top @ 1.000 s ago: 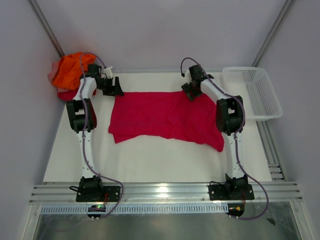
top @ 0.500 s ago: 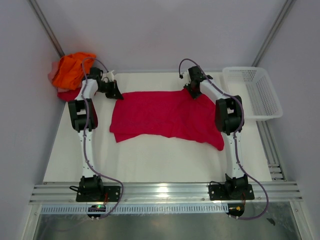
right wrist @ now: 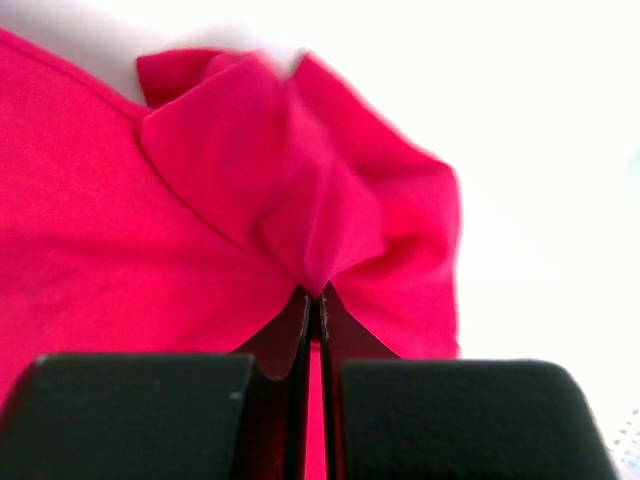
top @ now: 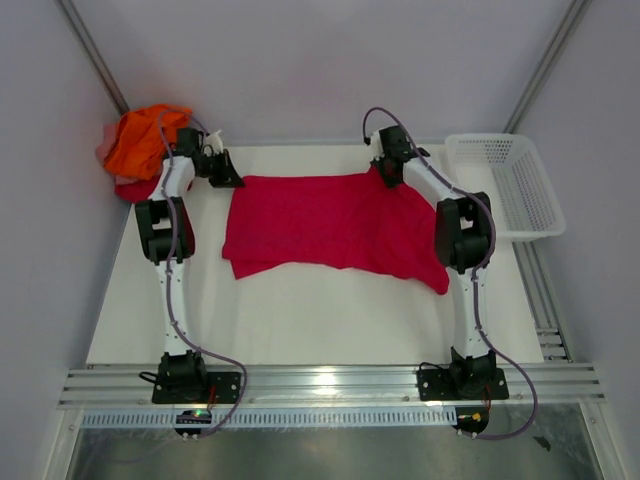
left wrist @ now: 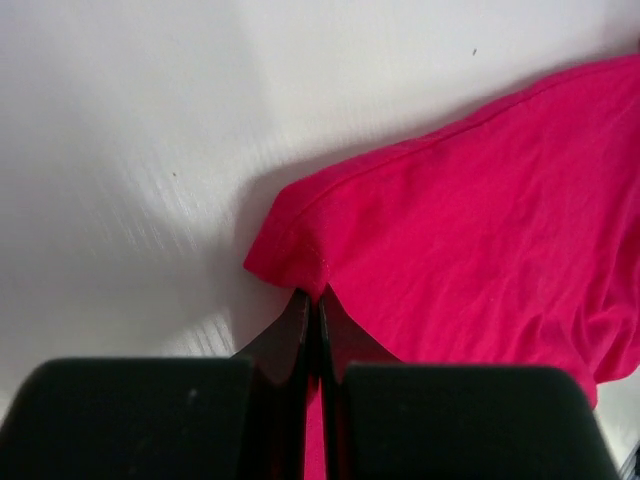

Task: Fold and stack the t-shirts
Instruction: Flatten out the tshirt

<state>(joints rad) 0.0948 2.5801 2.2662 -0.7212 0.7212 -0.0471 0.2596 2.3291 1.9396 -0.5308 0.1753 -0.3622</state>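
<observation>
Left gripper (top: 226, 172) is at the far left corner of the table (top: 300, 310), with its jaws pressed together on the far-left corner of the crimson t-shirt (top: 330, 225). The left wrist cam shows it pretty clearly: the fingertips (left wrist: 300, 310) meet right at the hemmed edge of the cloth (left wrist: 480, 230), pinching it where the corner folds over. Just left of that arm, off the table's corner, a bright orange t-shirt (top: 140, 140) sits bunched on a heap, with a bit of red cloth (top: 128, 188) poking out below it and a sliver of pale pink on the left edge.

The crimson shirt is spread wide and mostly flat across the far half of the table, between the two arms, and its near-right corner hangs lower toward the right arm's elbow.

Right gripper (top: 386, 172) is the same deal at the far-right corner: clamped tight on the shirt, with a puckered fold of fabric (right wrist: 310, 215) bunched up right at the tips. White mesh basket (top: 510, 185) sits at the right edge, apart from the shirt.
</observation>
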